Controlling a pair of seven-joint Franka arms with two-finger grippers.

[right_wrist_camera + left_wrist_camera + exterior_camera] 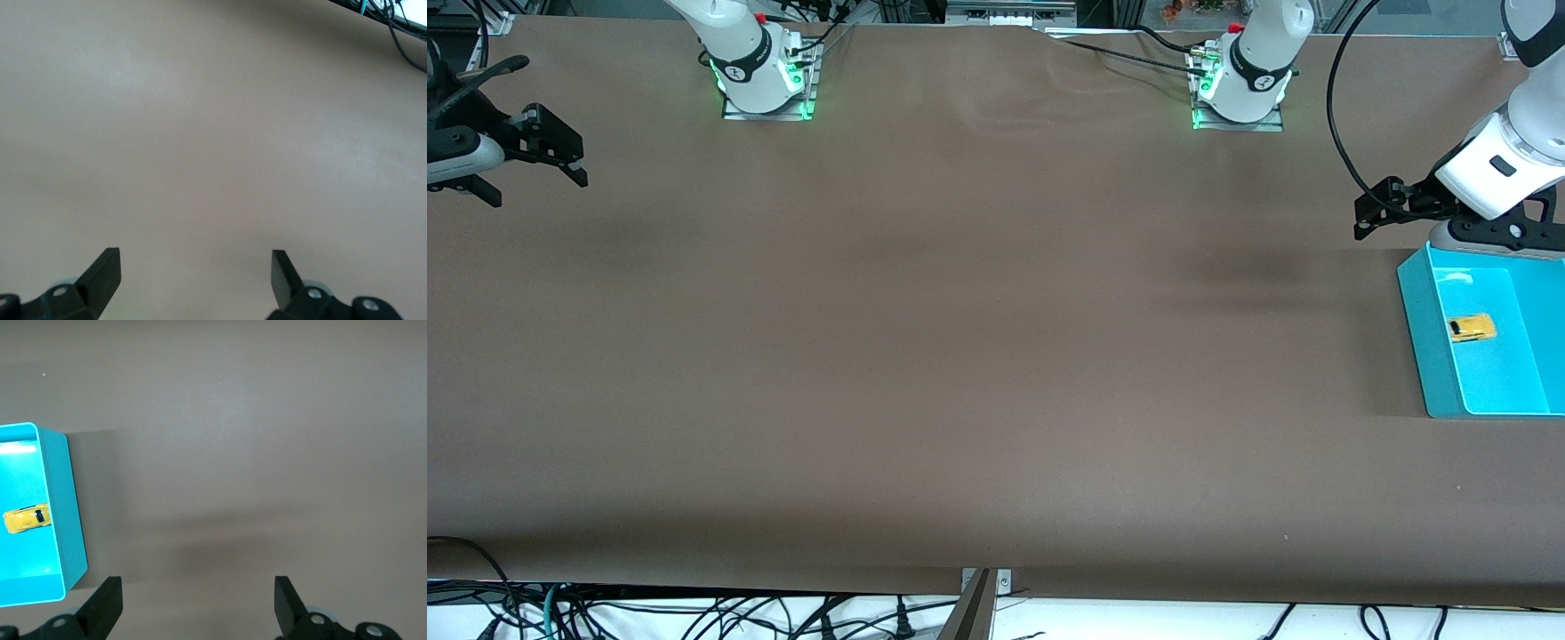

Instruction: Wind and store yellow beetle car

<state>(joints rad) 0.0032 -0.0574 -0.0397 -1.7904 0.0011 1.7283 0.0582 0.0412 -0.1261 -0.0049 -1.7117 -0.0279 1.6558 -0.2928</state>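
Observation:
The yellow beetle car (1472, 329) lies inside a turquoise bin (1423, 320) at the left arm's end of the table. In the left wrist view the yellow beetle car (27, 519) rests on the floor of the turquoise bin (63, 513). My left gripper (1371, 213) hangs open over bare table beside the bin's rim, nothing between its fingers. The left gripper (198, 600) shows wide-spread fingertips. My right gripper (569, 160) hangs open over the right arm's end of the table, and the right gripper (195, 273) holds nothing.
Brown table covering (960, 356) spans the whole surface. Both arm bases (765, 80) stand along the table edge farthest from the front camera. Cables (694, 613) hang off the edge nearest the front camera.

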